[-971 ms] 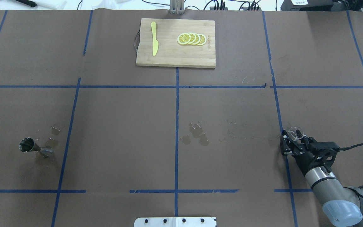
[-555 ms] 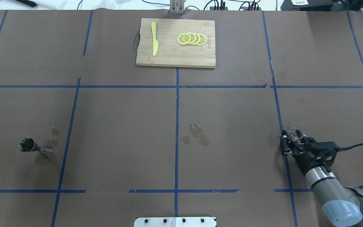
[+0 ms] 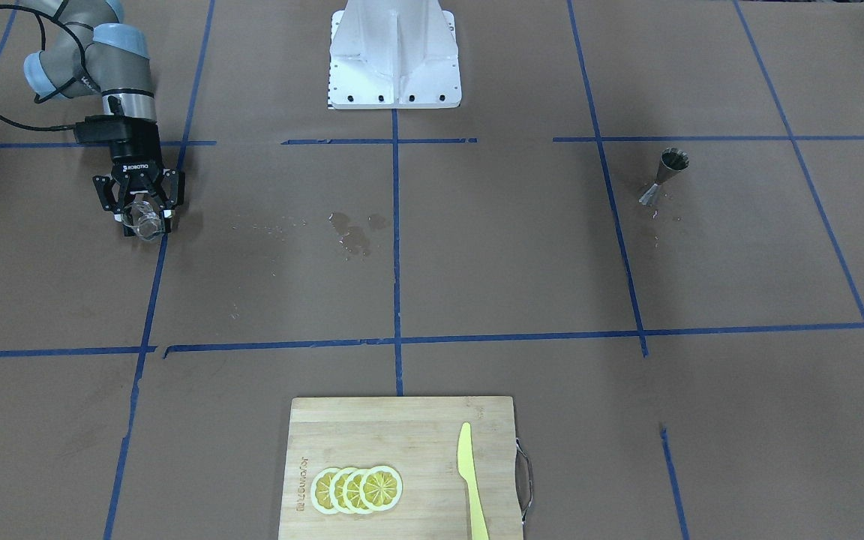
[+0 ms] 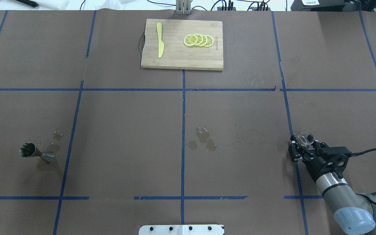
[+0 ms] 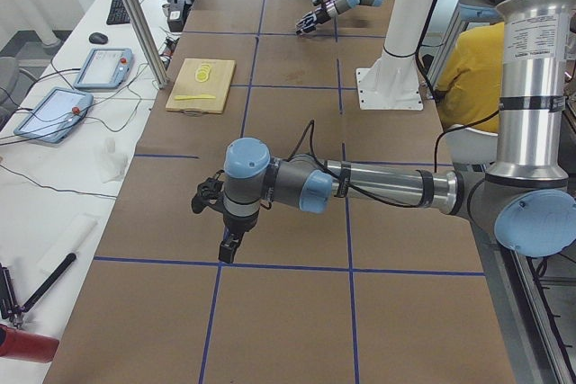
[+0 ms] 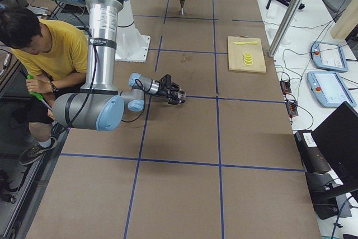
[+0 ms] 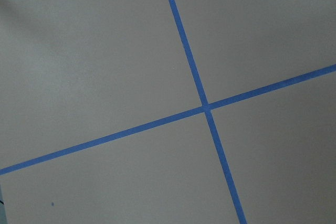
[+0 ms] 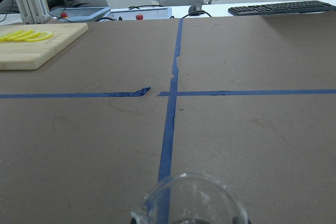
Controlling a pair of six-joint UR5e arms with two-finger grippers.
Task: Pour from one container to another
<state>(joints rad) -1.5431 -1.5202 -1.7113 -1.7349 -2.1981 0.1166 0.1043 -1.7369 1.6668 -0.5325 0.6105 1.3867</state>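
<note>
Right gripper (image 4: pixel 303 141) stays put and opens a touch, the glass cup (image 4: pixel 305 138) still between its fingers. Tiny change, that's all.

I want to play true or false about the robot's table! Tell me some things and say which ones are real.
1. The right gripper is letting go of the glass cup. True.
2. The jigger has fallen over on the cutting board. False: it stands upright on the table, far from the board.
3. Lemon slices lie on the cutting board. True.
4. The knife is red. False: it is yellow.
5. The glass cup is right over the jigger. False: they are at opposite ends of the table.
</note>
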